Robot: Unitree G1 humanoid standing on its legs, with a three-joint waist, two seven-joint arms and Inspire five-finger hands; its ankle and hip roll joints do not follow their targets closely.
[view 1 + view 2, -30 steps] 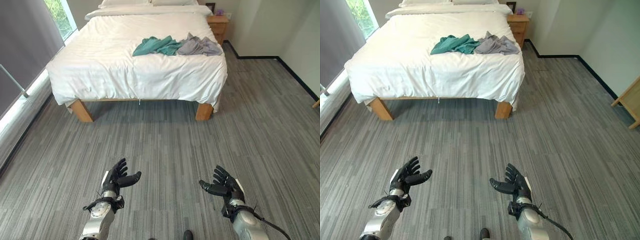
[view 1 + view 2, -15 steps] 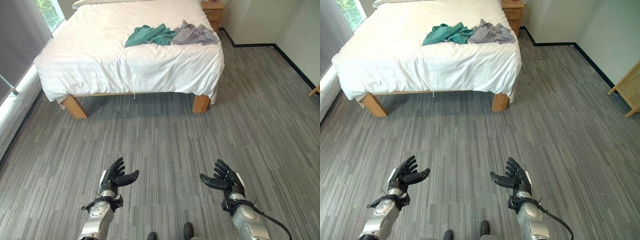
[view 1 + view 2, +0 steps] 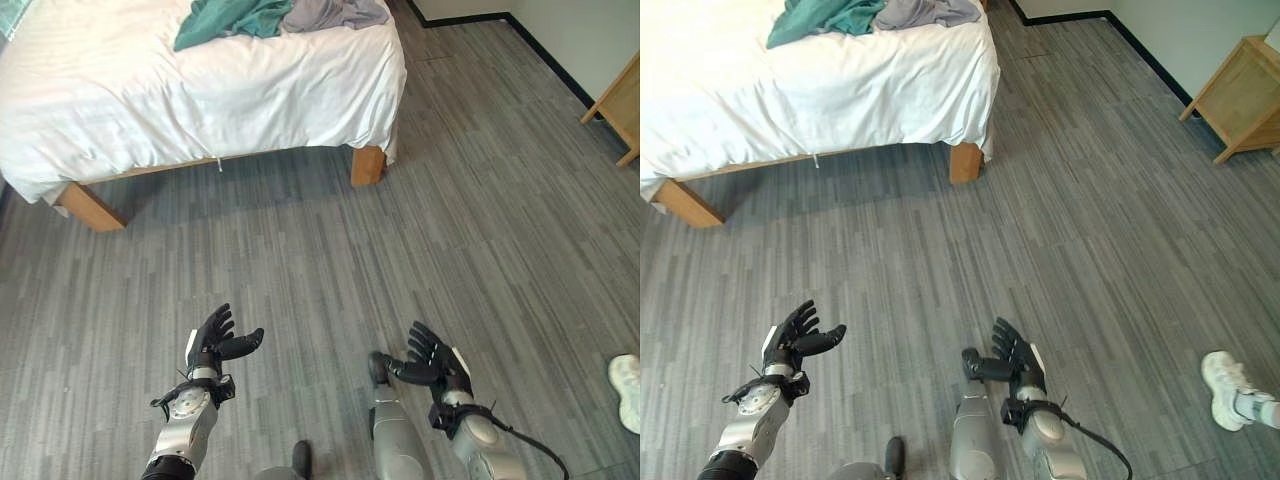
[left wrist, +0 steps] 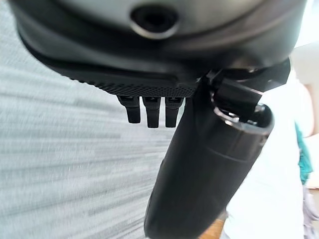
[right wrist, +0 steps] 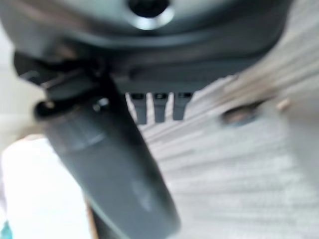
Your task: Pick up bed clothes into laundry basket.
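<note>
The green shirt (image 3: 228, 17) and grey shirt (image 3: 335, 12) lie on the bed. Both the left robot hand (image 3: 215, 342) and right robot hand (image 3: 430, 362) are open and empty, so the job looks not started.

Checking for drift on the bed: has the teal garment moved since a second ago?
No. The teal garment lies against the grey garment near the white bed's right edge, as before; the whole view shifted, so the camera moved.
</note>
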